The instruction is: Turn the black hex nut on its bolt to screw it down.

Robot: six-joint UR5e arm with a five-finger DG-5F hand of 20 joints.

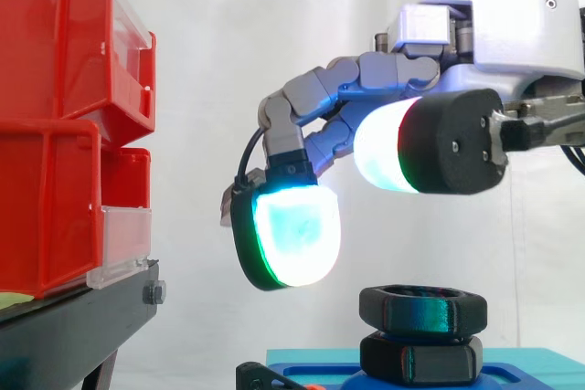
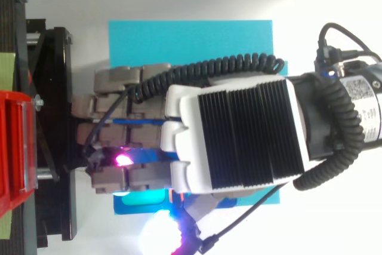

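Observation:
A black hex nut [image 1: 422,308] sits at the top of its bolt, above a second black hex piece [image 1: 420,358] on a blue base [image 1: 521,361]. My hand [image 1: 366,75] hovers just above and left of the nut without touching it. Its fingers arch forward and down in a loose curve, and nothing is between them. One fingertip pad [image 1: 294,235] glows cyan a little above and left of the nut; the thumb pad [image 1: 388,148] glows white higher up. From above, the hand [image 2: 239,135] covers the nut over the cyan base plate [image 2: 191,40].
Red bins [image 1: 64,125] are stacked on a black stand [image 1: 73,326] at the left, close to the fingertips. In the top view the stand [image 2: 51,88] and a red bin [image 2: 15,147] lie along the left edge. A white curtain hangs behind.

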